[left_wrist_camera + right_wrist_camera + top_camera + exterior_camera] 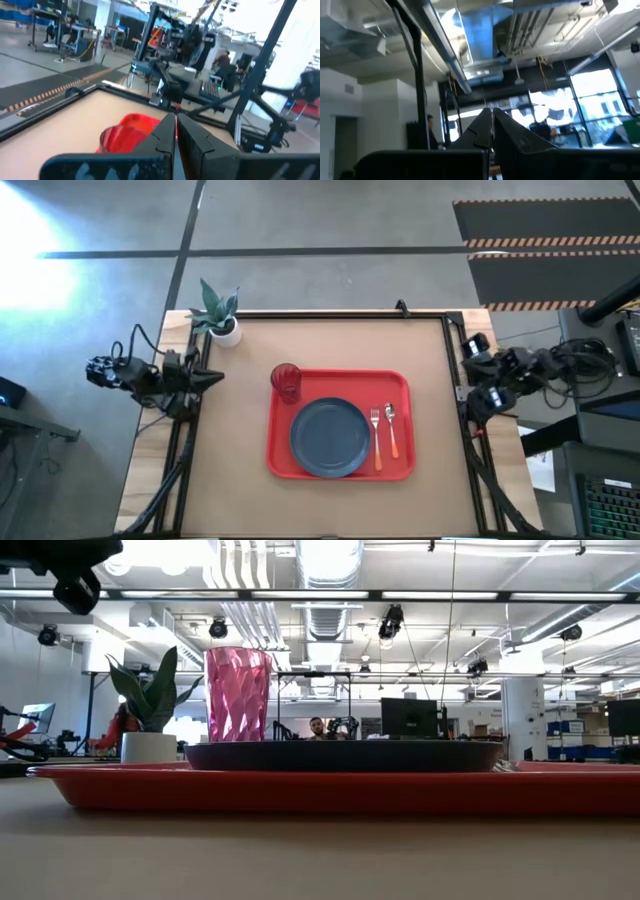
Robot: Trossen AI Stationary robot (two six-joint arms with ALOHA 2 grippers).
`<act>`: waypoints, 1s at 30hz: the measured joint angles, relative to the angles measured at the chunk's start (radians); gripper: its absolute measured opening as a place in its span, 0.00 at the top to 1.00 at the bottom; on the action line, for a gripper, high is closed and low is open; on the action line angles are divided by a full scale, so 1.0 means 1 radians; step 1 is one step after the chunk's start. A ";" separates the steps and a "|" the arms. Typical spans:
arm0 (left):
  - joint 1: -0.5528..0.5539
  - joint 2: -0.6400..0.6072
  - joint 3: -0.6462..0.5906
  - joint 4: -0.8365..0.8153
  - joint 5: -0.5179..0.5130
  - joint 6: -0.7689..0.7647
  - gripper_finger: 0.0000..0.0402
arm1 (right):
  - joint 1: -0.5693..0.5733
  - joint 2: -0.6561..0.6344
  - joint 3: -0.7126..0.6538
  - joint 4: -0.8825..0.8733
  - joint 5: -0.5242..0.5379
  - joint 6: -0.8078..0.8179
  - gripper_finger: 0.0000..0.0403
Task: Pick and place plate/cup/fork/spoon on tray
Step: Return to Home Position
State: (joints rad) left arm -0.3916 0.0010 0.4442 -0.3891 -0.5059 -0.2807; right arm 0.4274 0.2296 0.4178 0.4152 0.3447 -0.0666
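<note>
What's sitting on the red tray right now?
On the tray: the plate in the middle, the cup at one corner, and the fork and spoon side by side beside the plate. The tray floor under the plate is hidden.

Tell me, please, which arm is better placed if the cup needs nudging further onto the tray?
Left, probably. The left gripper is shut and points at the cup on the tray's nearer corner; the right gripper waits beyond the far rim.

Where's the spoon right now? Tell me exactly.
In the high view, the spoon lies on the right side of the tray, right beside the fork and parallel to it, on the fork's far side from the plate.
</note>
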 joint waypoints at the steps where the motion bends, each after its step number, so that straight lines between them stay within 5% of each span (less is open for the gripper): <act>1: 0.000 0.000 -0.004 0.010 0.000 -0.001 1.00 | 0.000 -0.020 -0.038 0.043 -0.005 0.000 0.98; 12: 0.000 -0.001 -0.096 0.007 0.052 -0.163 1.00 | 0.000 -0.119 -0.399 0.451 -0.006 0.093 0.98; 21: 0.000 -0.002 -0.243 0.016 0.082 -0.384 1.00 | 0.001 -0.123 -0.405 0.443 -0.041 0.168 0.98; 30: 0.000 -0.002 -0.254 0.048 0.129 -0.391 1.00 | 0.001 -0.123 -0.406 0.488 -0.065 0.212 0.98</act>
State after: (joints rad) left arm -0.3915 -0.0006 0.1902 -0.3410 -0.3765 -0.6718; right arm 0.4282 0.1066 0.0120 0.9036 0.2792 0.1453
